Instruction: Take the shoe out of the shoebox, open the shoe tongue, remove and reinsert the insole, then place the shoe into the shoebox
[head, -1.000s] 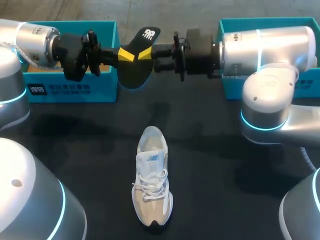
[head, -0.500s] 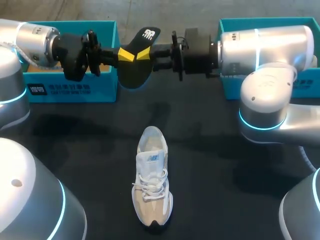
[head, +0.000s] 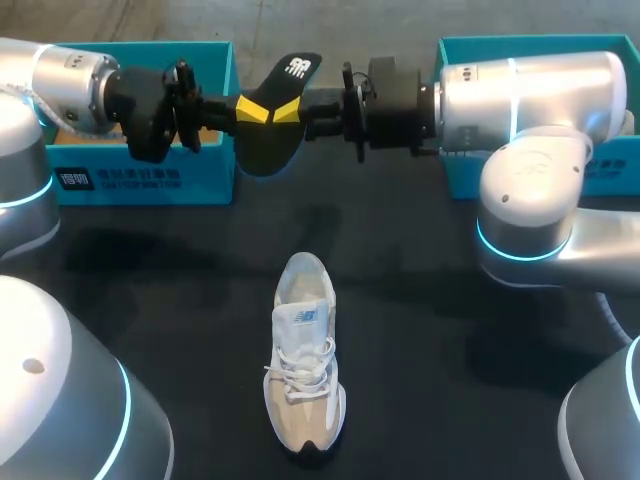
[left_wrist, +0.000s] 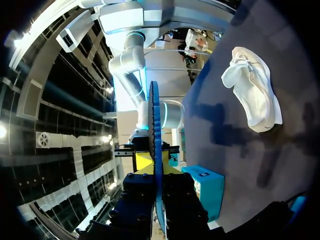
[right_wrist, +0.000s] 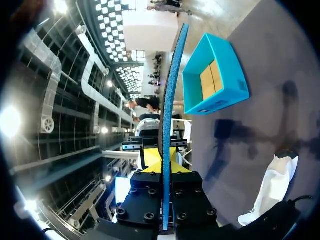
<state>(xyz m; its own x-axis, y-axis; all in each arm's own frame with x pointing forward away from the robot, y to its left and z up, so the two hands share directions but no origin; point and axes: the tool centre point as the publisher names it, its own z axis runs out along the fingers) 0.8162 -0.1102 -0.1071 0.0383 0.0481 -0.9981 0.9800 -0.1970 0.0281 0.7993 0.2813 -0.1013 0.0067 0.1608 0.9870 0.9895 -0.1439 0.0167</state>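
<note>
A black insole (head: 272, 125) with a white logo hangs in the air at the back of the table, held from both sides. My left gripper (head: 251, 110) is shut on it from the left. My right gripper (head: 292, 106) is shut on it from the right, and their yellow tips nearly meet. In the left wrist view the insole (left_wrist: 155, 150) stands edge-on between the fingers of the left gripper (left_wrist: 158, 200). The right wrist view shows the same insole (right_wrist: 170, 110) in the right gripper (right_wrist: 164, 200). The white and beige shoe (head: 304, 355) lies on the black table, toe pointing toward me.
A blue shoebox (head: 140, 175) stands at the back left behind my left arm, also seen as the blue shoebox (right_wrist: 216, 75) in the right wrist view. A second blue box (head: 470, 50) stands at the back right. My arms' bases fill the near corners.
My right gripper has closed its fingers on the insole and edged a little to the left. The left gripper, the insole and the shoe have stayed put.
</note>
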